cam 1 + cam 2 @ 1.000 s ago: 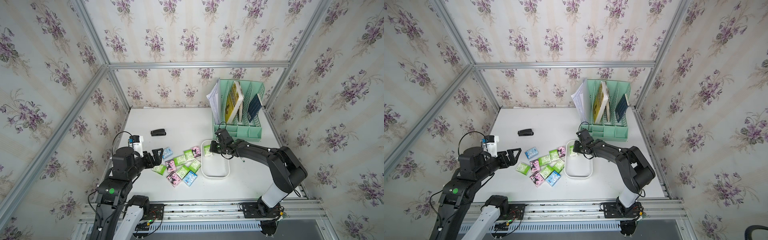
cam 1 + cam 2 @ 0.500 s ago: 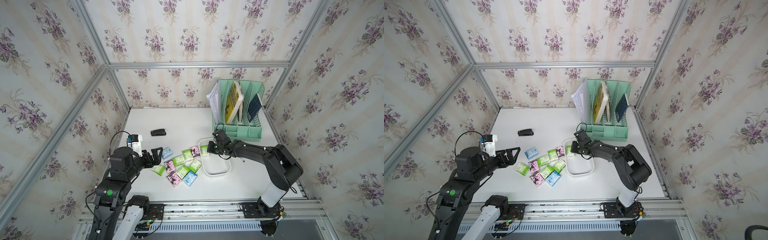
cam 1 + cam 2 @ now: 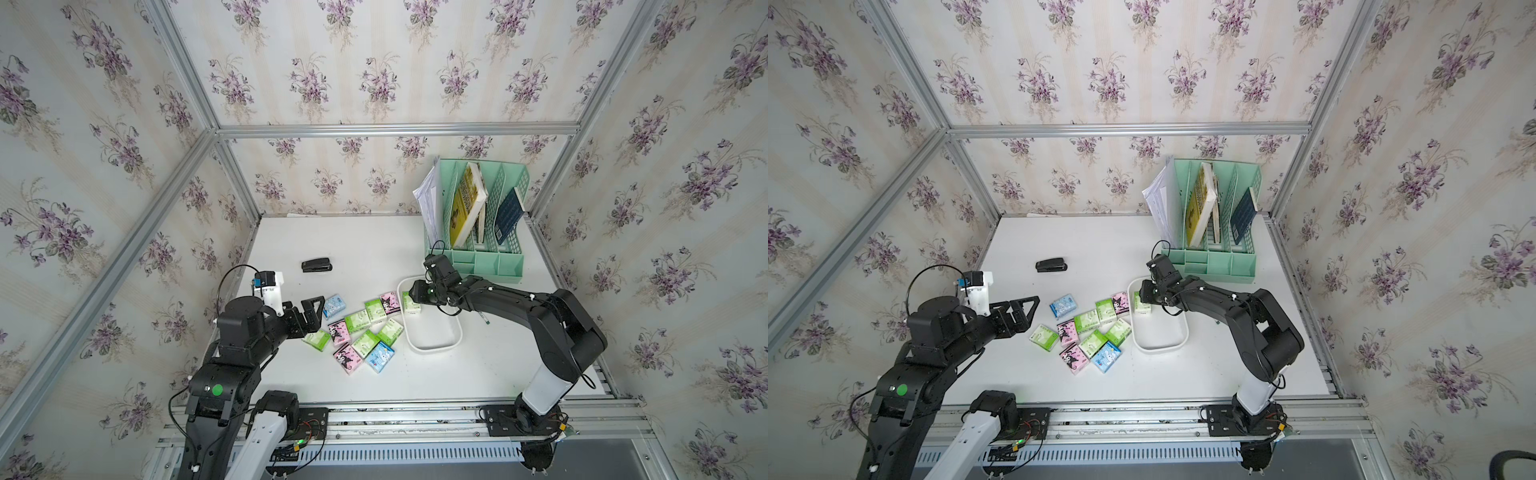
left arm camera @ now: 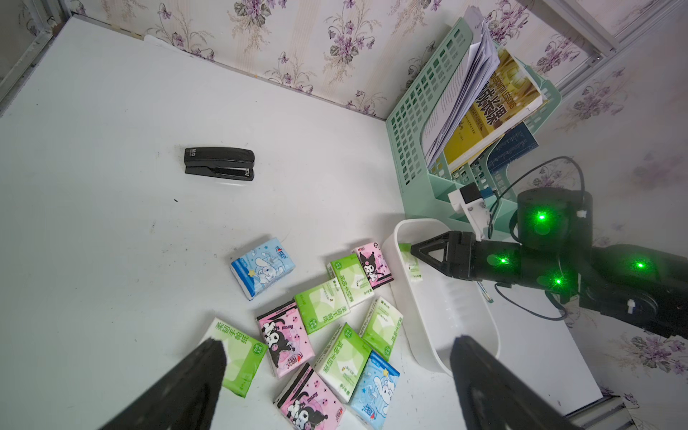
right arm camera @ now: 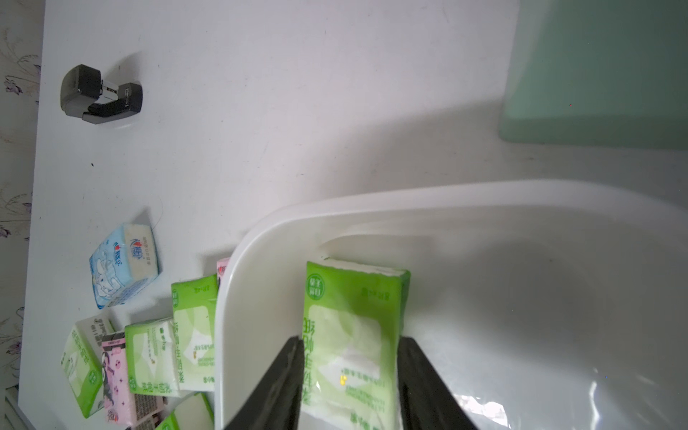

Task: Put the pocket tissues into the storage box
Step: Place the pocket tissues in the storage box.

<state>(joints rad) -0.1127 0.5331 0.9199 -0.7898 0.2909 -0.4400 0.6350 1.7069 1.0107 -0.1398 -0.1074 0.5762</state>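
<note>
Right gripper [image 5: 350,340]: black fingers flank one light green soft tissue pack [image 5: 353,309] inside the shallow white plastic storage box [image 5: 335,203], near an end wall. Whether the pads press it cannot be told.
Left gripper [image 4: 338,340]: jaws wide, empty, above the loose green, pink and blue packs [image 3: 365,332] beside the box.
Hazards: pack clings to a pad and lifts out; a finger catches the rim and shoves the light box.

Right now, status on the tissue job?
Left gripper open, by the loose packs. Right gripper straddles a green pack inside the storage box, grip unclear. Stapler sits apart from both.
</note>
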